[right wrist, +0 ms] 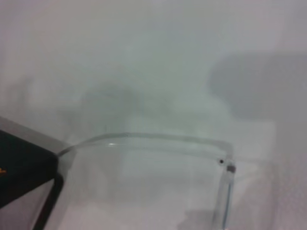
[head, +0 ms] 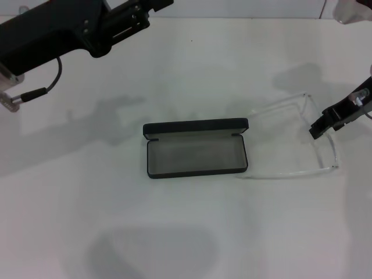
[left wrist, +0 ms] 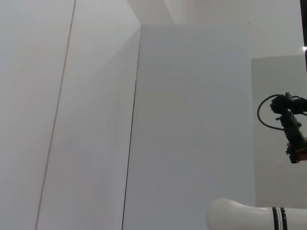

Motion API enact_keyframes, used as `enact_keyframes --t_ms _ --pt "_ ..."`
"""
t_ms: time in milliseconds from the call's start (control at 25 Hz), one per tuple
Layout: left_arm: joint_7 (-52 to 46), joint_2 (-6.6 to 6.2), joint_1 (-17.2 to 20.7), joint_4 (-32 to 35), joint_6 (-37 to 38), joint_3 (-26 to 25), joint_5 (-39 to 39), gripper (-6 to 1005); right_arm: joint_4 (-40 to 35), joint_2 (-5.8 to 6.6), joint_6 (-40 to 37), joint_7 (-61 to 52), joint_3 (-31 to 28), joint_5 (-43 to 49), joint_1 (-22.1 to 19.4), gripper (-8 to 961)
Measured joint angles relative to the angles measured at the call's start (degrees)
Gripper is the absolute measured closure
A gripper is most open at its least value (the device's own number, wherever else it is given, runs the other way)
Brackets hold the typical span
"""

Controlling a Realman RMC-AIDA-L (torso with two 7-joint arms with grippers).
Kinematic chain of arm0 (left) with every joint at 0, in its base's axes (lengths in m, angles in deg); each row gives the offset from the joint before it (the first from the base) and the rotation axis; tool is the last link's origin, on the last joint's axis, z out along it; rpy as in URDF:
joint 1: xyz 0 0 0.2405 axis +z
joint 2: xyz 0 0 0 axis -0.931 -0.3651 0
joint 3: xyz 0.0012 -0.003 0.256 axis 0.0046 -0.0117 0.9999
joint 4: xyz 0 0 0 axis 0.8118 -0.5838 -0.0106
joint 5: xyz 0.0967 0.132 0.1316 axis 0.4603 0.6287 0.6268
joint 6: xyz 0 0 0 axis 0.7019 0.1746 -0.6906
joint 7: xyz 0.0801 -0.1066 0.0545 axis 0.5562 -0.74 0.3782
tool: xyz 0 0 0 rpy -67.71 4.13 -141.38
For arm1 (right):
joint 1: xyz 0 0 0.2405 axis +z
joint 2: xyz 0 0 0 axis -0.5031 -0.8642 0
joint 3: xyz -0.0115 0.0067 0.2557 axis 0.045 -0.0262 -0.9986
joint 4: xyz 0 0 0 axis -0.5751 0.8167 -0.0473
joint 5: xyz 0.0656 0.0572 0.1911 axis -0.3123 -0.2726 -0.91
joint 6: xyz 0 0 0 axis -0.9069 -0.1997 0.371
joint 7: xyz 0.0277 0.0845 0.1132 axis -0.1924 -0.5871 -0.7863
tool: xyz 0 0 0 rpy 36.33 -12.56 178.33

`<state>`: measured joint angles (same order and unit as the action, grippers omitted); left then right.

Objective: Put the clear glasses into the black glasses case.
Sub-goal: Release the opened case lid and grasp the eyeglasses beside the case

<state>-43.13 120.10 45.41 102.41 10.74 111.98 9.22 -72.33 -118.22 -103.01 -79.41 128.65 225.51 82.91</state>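
The black glasses case (head: pixel 195 125) lies open at the middle of the table, grey lining up and lid standing at the back. Its corner also shows in the right wrist view (right wrist: pixel 24 167). The clear glasses (head: pixel 325 152) lie just right of the case, their thin temple arms reaching left toward it and the lower arm's tip at the case's front right corner. The right wrist view shows the glasses (right wrist: pixel 158 139) close up, with one hinge. My right gripper (head: pixel 318 129) comes in from the right edge and overlaps the glasses' front. My left gripper (head: pixel 145 14) is raised at the far left.
The table is white, with arm shadows across it. The left wrist view shows only white wall panels, a white rounded arm part (left wrist: pixel 240 215) and a black cabled device (left wrist: pixel 292 129) far off.
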Motion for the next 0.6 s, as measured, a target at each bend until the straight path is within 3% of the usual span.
enact_keyframes --t_ms 600 --pt "0.0 0.15 0.19 -0.04 0.0 0.0 -0.26 558 -0.68 0.18 0.89 3.01 -0.07 0.49 -1.9 647"
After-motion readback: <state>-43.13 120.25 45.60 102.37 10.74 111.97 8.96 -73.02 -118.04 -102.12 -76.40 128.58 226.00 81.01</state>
